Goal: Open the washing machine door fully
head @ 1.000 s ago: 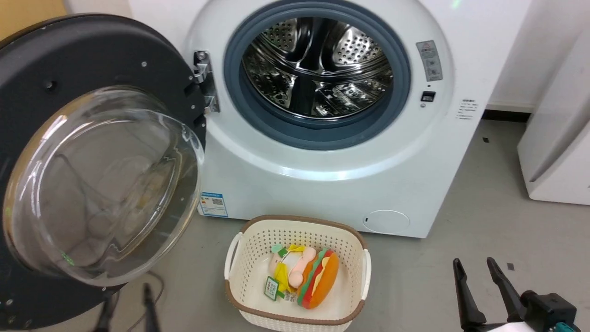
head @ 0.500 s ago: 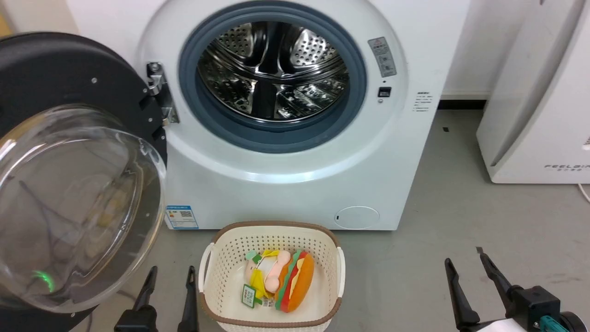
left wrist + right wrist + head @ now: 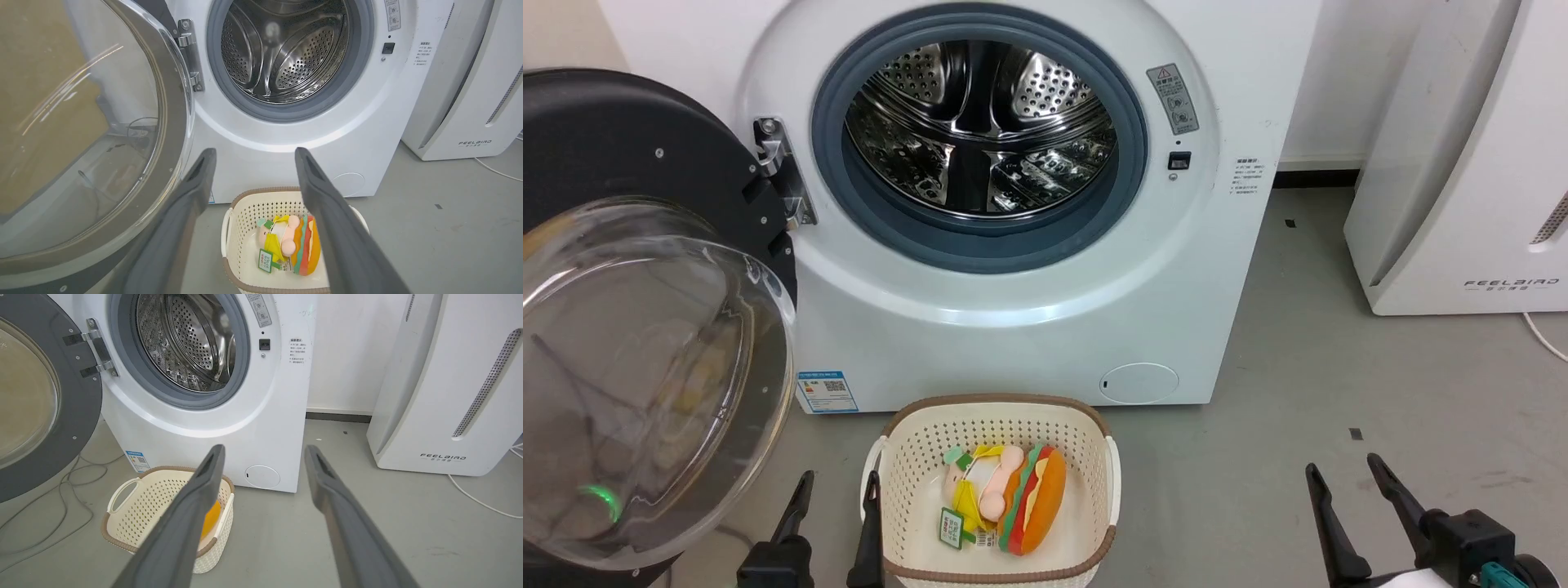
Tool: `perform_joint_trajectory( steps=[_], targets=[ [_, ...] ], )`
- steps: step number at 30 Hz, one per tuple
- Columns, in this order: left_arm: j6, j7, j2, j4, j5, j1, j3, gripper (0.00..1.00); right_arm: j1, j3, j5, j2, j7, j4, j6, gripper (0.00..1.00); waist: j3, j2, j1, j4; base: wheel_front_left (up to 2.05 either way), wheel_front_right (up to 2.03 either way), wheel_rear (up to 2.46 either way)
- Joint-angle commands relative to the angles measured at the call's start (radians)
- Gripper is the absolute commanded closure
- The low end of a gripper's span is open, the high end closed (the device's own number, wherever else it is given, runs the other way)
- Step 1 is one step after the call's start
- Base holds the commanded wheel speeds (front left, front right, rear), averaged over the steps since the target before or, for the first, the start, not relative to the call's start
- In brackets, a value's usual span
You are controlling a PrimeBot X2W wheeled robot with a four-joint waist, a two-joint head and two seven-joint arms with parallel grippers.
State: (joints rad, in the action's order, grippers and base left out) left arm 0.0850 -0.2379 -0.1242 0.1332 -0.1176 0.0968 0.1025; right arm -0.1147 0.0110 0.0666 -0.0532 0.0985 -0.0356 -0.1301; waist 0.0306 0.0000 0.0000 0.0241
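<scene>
Head view: door [image 3: 645,155] swung wide to L of washer [image 3: 1013,327], hanging on hinge [image 3: 784,175], drum exposed; judged fully open or nearly. L claw [image 3: 840,478] and R claw [image 3: 1342,465] both spread, empty, low over floor. Basket [image 3: 894,457] in front of washer holds plush hot dog + tagged soft toy [image 3: 980,490].

L wrist view: door beside claw, not touching. Prob. heavy, stiff; glass bowl slick, breakable. Take hold at black rim [image 3: 177,122], far from hinge.

R wrist view: white appliance [image 3: 449,396] to R of washer.

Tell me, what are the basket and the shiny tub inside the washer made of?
The basket looks like cream plastic, matte, moulded with rows of small holes and a brown rim. The drum looks like steel: mirror-bright, reflecting light, punched with holes.
</scene>
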Motion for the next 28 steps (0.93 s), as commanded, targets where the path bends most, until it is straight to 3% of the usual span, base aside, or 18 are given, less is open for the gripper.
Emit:
perform_joint_trajectory(
  steps=[1, 28],
  targets=[
    [0.000, 0.000, 0.000, 0.000, 0.000, 0.000, 0.000, 1.00, 0.000, 0.000, 0.002, 0.000, 0.000, 0.000, 0.000, 1.00, 0.000, 0.0000, 0.0000, 0.000, 0.00, 0.00, 0.00],
    [-0.017, 0.046, 0.015, -0.026, 0.023, -0.019, -0.019, 1.00, 0.023, -0.002, -0.011, 0.001, -0.019, 0.007, 0.000, 1.00, -0.006, 0.0000, 0.0000, -0.005, 0.00, 0.00, 0.00]
  ],
)
